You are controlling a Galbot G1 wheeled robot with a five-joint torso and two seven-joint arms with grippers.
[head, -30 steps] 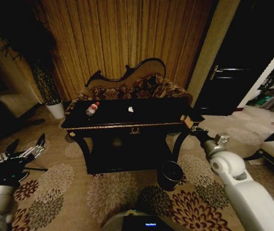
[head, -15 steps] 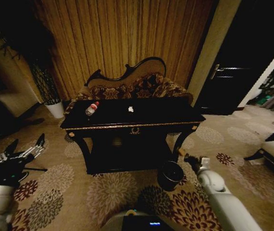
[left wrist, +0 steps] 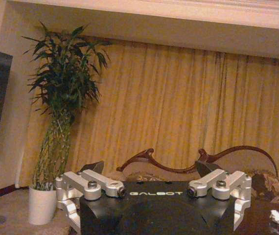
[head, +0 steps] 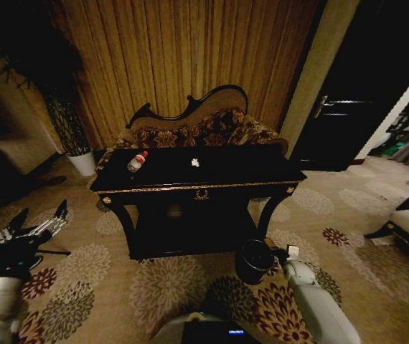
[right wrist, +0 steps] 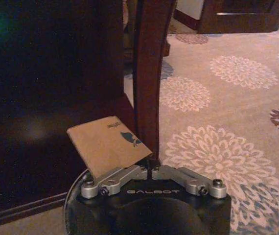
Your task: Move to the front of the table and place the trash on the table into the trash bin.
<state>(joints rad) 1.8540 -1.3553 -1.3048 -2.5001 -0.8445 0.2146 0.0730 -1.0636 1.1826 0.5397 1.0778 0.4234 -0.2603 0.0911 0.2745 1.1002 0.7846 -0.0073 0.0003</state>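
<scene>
right gripper [right wrist: 151,169] clamped on tan packet [right wrist: 107,144], low beside the bin [head: 254,261], just to its right; packet sticks up from the jaws toward the bin mouth. left gripper [head: 38,224] spread open, parked far left. bottle [head: 138,161] and paper wad [head: 195,163] on the table [head: 262,161].

On the table [head: 219,169], before the sofa [head: 190,132], the bottle [head: 138,161] lies left of the paper wad [head: 195,163], the bin [head: 254,261] stands on the floor by the table's front right leg, and a plant pot [head: 83,162] stands left.
</scene>
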